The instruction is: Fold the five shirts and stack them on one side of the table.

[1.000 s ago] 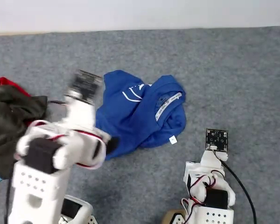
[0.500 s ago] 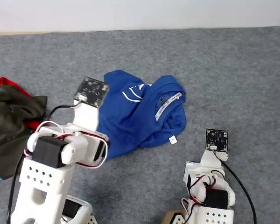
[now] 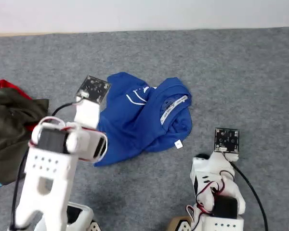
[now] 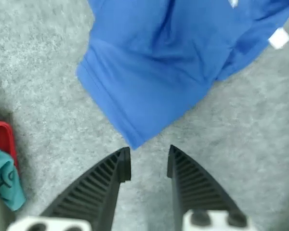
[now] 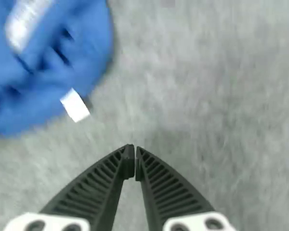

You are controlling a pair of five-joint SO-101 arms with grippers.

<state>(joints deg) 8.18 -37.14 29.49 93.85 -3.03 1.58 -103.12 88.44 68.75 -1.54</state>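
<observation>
- The left hand, low in its wrist view, stands narrowly parted and empty; the blue shirt has a corner just beyond its tips.
- The right hand is closed on nothing and lies farther from the cloth, so the left arm is nearer.
- The high view adds the shirt crumpled at centre frame, slanting lower left to upper right, and 1 dark pile at the left edge of the grey surface.

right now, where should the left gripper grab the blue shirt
Take the blue shirt by its hemmed corner, which lies flat on the grey surface and points toward the open left gripper. Come in low from the robot's side, probably sliding one finger under the edge.
</observation>
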